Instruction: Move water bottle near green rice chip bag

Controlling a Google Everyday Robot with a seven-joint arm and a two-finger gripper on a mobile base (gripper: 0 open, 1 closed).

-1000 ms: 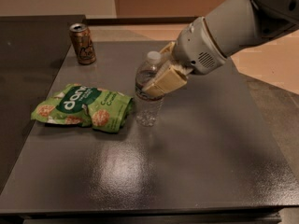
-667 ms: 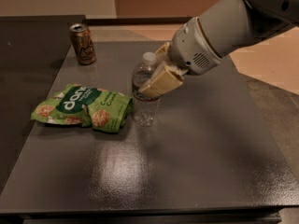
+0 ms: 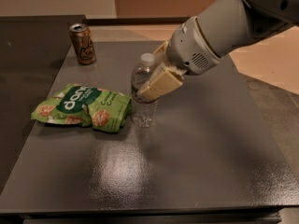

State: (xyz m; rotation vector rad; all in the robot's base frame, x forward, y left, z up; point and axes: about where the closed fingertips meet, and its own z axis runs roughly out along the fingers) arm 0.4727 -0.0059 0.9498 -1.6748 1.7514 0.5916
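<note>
Camera view gives us the dark grey table [image 3: 210,162] from above and in front, with the robot's pale arm [image 3: 224,27] reaching in from the upper right. Its gripper [image 3: 148,76] sits at the upper body of the water bottle [image 3: 142,111]. The cream fingers [image 3: 161,84] are opening around it, one crossing the front below the neck and the other showing behind it.

Left of the bottle lies the green rice chip bag [image 3: 84,108], flat and crumpled, its dark green patch and round tan chip pictures facing up. The bottle stands upright on the table with its base just beside the bag's right edge. We cannot tell whether the two touch.

We judge the carrying step to be essentially done, since the bottle is already close to the bag. What the next move calls for, in our view, is a clean release: opening the fingers the rest of the way without nudging the bottle, then lifting the gripper up and away to the right so it does not tip.

A brown-gold drink can [image 3: 83,43] stands well apart at the far left. The bottle is clear and ribbed, topped by a white cap [image 3: 147,59].
</note>
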